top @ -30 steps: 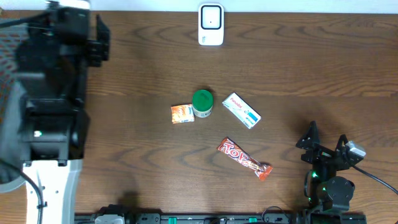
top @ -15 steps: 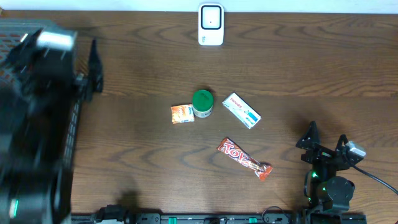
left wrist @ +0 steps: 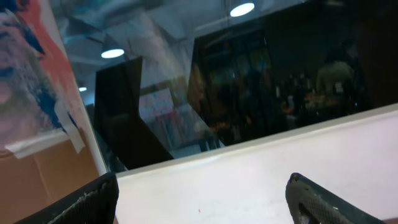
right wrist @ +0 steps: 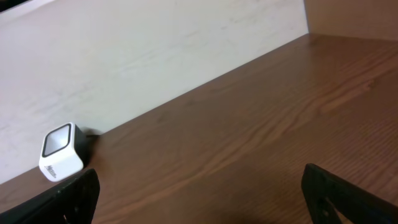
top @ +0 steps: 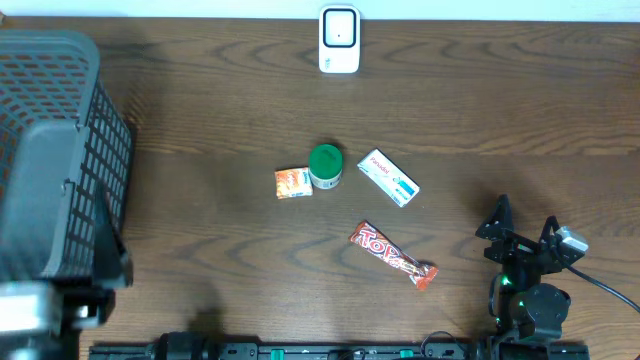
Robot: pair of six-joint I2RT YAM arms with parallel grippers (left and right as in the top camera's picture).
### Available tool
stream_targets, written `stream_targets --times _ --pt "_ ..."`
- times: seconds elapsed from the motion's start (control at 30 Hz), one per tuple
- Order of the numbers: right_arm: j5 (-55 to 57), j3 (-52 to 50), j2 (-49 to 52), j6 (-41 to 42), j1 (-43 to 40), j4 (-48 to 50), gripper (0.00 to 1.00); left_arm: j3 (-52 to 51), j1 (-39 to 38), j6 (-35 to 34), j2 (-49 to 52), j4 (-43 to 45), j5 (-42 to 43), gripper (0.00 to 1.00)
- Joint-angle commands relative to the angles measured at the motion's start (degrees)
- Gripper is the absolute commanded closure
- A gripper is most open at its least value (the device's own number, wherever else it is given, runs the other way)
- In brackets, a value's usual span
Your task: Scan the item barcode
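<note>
**Change since the earlier frame:** the left arm has swung off the left side of the table [top: 220, 110], uncovering a grey mesh basket [top: 60, 150]. The goods, the scanner and the right arm lie as before.

**Table:** brown wood grain; carries everything.

**Basket:** at the left edge, well apart from the goods.

**Left fingers** [left wrist: 93, 202]**:** spread wide and empty, aimed up at a wall and window.

**Right fingers** [right wrist: 68, 202]**:** spread fully and empty, parked near the front right corner, facing the scanner.

**Chocolate bar** [top: 393, 254]**:** flat and diagonal at mid-table, the item nearest the right arm. Probably light, with a slick, crinkly wrapper and a brittle inside. Best pinched gently across its narrow width, near the middle.

**Medicine box** [top: 389, 177]**:** white, likely light, stiff card. Best held across the short sides.

**Scanner** [top: 339, 39]**:** white, upright at the middle of the far edge.

**Green-lidded jar** [top: 325, 166]**:** upright and likely rigid. Best held around the body.

**Orange packet** [top: 293, 183]**:** just beside the jar, flat and likely flimsy.

No barcode shows on any upper face.
</note>
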Motion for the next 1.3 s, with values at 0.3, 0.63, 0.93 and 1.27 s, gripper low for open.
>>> stream_targets --times 0.3,0.63,0.93,1.27 --pt "0.55 -0.09 -0.31 0.5 0.44 -0.07 0.01 0.09 -4.7 -0.7 -8.72 -0.7 0.76 0.14" --pt "0.55 -0.09 -0.31 0.5 0.44 -0.07 0.01 -1.07 -4.7 2.1 -11.13 -0.2 -0.76 0.14" --pt "0.55 -0.09 -0.31 0.5 0.44 -0.07 0.01 -7.08 -4.7 6.64 -11.13 4.61 -0.76 0.13" --pt "0.55 -0.09 -0.31 0.5 0.44 -0.07 0.01 -11.93 -4.7 6.82 -11.08 10.78 -0.7 0.13"
